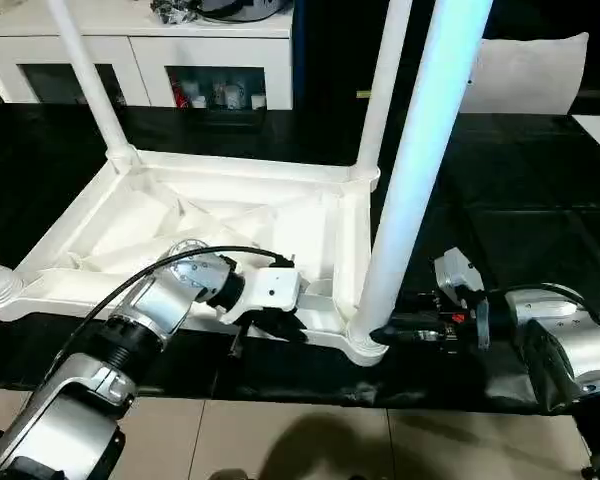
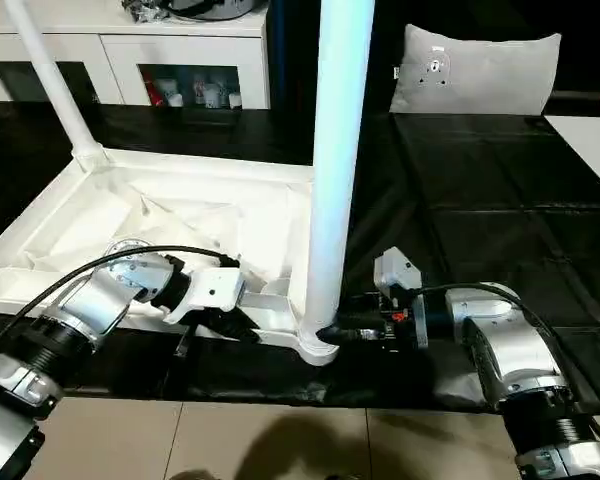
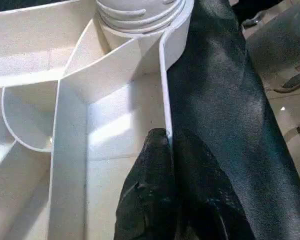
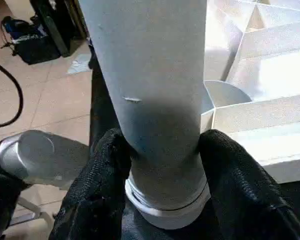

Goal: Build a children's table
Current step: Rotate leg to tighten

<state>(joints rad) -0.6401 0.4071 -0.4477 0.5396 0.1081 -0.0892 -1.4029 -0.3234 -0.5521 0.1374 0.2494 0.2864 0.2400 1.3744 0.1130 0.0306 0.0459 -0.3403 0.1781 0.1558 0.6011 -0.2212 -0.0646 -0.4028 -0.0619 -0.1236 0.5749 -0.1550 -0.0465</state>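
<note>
From the head cameras, the table top lies upside down on a black mat, ribbed underside facing up. The left gripper sits at the top's near edge wall, its black fingers pressed together on that wall. Just beside it, toward the robot's right, the near right leg stands upright in its corner socket. The right gripper comes in level from the right side of that leg and meets it low down, right above the socket. Beyond the left gripper, two more legs rise from the far corners: the far left leg and the far right leg. Behind them stands a white cabinet, and a grey cushion lies well beyond the right gripper.

In the left wrist view, the two black fingers close on the thin upright edge wall of the top (one finger inside the rib compartment, one outside against the mat). Ahead of the fingertips the threaded foot of the near leg sits in the corner socket.

In the right wrist view, the black fingers straddle the near right leg, one on each side, both pressed to the tube just above its ringed base; the ribbed top lies just beyond.
</note>
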